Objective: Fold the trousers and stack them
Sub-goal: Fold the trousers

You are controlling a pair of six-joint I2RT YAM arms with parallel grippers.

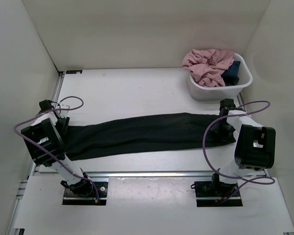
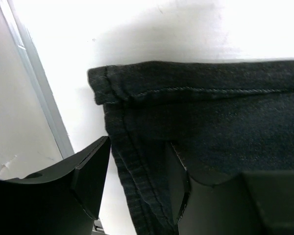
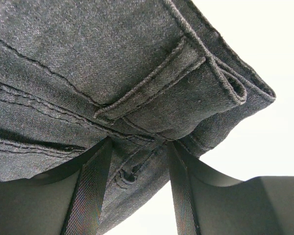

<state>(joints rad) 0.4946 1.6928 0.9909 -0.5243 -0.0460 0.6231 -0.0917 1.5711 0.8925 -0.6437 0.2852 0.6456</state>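
The black trousers lie stretched across the table, folded lengthwise. My left gripper is at their left end. In the left wrist view its jaws close on the stitched leg hem, and fabric fills the gap between the fingertips. My right gripper is at their right end. In the right wrist view it is part open over the bunched waistband, just below a belt loop.
A white tub stands at the back right, holding a pink garment and a dark blue one. A metal rail runs along the table's left edge by the hem. Enclosure walls stand close on both sides.
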